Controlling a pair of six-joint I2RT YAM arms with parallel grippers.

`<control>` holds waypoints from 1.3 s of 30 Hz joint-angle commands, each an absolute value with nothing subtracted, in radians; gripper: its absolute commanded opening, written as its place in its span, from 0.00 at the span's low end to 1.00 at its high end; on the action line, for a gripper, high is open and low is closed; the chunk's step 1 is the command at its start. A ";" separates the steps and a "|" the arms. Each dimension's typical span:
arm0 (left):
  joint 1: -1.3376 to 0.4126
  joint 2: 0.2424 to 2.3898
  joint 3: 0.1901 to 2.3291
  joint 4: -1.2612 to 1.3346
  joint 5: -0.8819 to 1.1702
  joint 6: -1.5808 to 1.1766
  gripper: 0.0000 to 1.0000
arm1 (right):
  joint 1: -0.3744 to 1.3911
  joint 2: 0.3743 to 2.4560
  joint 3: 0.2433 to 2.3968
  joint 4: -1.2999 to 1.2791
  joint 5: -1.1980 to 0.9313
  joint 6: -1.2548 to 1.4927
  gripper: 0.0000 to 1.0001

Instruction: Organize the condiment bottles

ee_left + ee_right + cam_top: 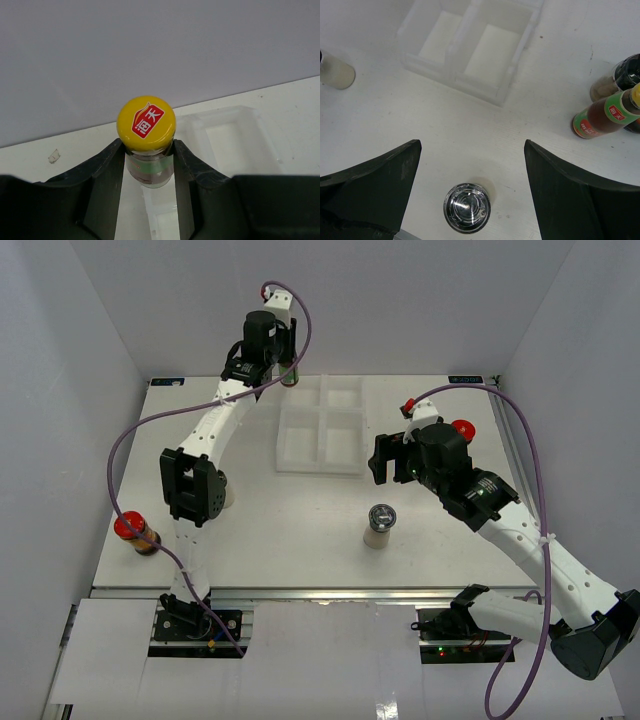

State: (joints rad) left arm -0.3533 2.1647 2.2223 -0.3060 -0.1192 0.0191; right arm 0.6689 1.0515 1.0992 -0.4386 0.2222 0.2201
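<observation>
My left gripper (281,367) (148,146) is shut on the neck of a slim red sauce bottle with a yellow cap (146,122) (290,376), at the far left corner of the white divided tray (300,452). My right gripper (383,462) (472,146) is open and empty above the table. The grey-lidded pale shaker (380,523) (466,207) stands below it, nearer its left finger. A second sauce bottle (600,119) and a black-capped shaker (626,74) show at the right of the right wrist view. Red-lidded amber jars stand at the left edge (133,531) and beyond my right arm (462,428).
The tray's compartments (490,50) hold nothing that I can see. A pale shaker (336,73) stands left of the tray, partly hidden by my left arm (195,485) in the top view. White walls close the table's back and sides.
</observation>
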 commanded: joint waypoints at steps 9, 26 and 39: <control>-0.365 2.201 2.304 -0.033 -0.063 0.006 0.00 | 0.669 1.048 1.106 -0.391 0.258 0.201 0.90; -0.372 2.305 2.318 0.118 -0.046 -0.032 0.00 | 0.669 1.061 1.078 -0.366 0.271 0.186 0.90; -0.378 2.348 2.298 0.164 -0.042 -0.026 0.00 | 0.669 1.064 1.072 -0.358 0.298 0.169 0.90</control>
State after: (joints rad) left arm -0.3701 2.3789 2.2439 0.0245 -0.0546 -0.0258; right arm 0.6689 1.0628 1.0813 -0.4079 0.2814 0.1847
